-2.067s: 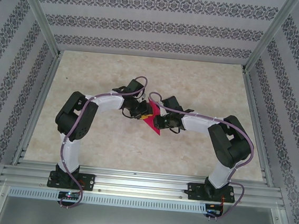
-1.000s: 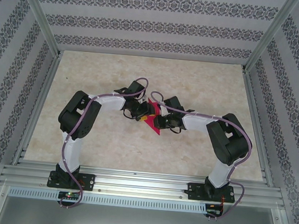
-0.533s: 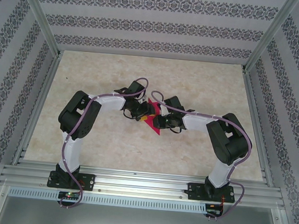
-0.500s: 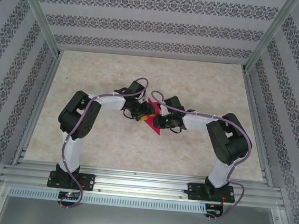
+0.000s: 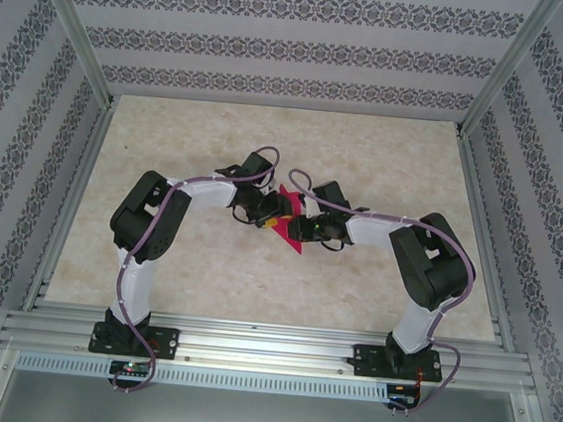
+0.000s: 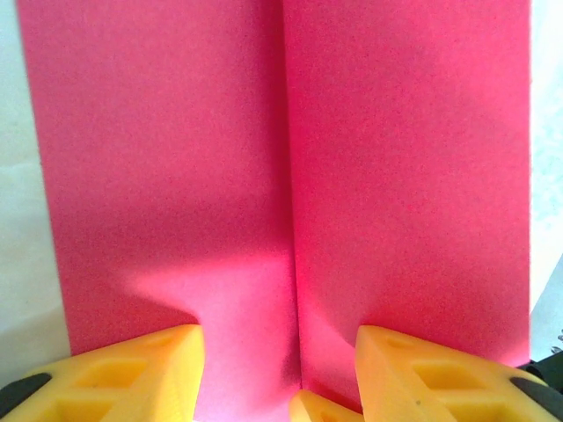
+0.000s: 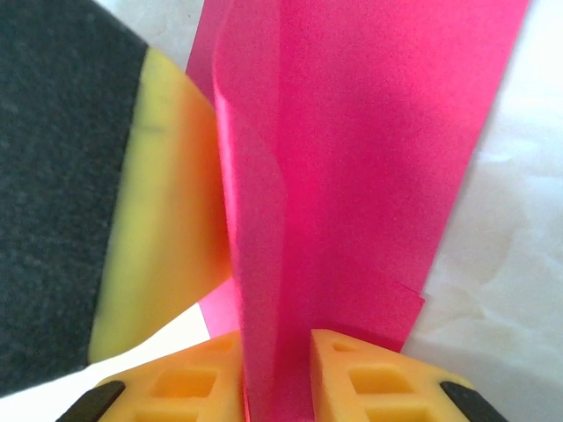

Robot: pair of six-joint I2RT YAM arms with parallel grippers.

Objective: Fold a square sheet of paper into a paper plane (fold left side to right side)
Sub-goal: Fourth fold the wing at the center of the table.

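Since two seconds ago the left arm has shifted inward, and the far tip of the magenta-pink square sheet of paper (image 5: 291, 242) now shows between the tools at the middle of the beige marbled counter (image 5: 386, 161). The left tool (image 6: 277, 369) stands released, fingers spread over the creased sheet. The right tool (image 7: 277, 387) straddles a raised flap; I cannot tell if it is clenched. The left tool's yellow finger crowds that flap.

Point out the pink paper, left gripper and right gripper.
pink paper (image 6: 405, 176): left wrist view, panel right of the centre line.
left gripper (image 6: 277, 374): left wrist view, midway between fingertips.
right gripper (image 7: 275, 378): right wrist view, midway between fingertips.
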